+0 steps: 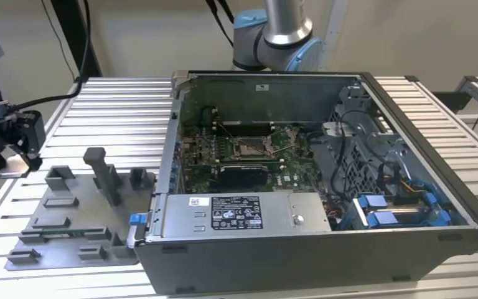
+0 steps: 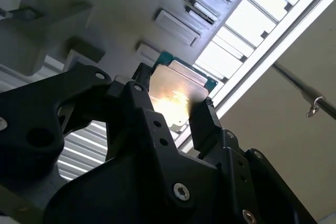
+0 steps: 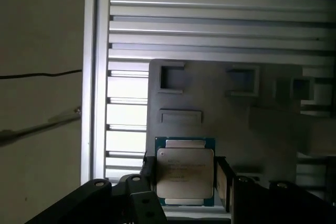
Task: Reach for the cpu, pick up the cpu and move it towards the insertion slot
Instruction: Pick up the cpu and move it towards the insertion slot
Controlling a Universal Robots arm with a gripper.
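gripper (image 3: 186, 178) clamped on cpu (image 3: 185, 170) (w/ silvery face showing), near grey fixture plate (image 3: 210, 95), insertion slot (image 1: 248, 148) well apart

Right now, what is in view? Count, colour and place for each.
cpu: one, silvery face, green rim, clamped in the tool.
insertion slot: one, shiny metal frame, on the motherboard.
motherboard: one, green, inside the computer case.
computer case: one, dark grey, open, exterior view's right.
power supply: one, silver, at the case's near edge.
fixture plate: one, grey, beside the case, exterior view's left.
table: one, slatted silver, under everything.
arm: one, silver and blue, behind the case.
tool: one, black, shut on the cpu, exterior view's far left.
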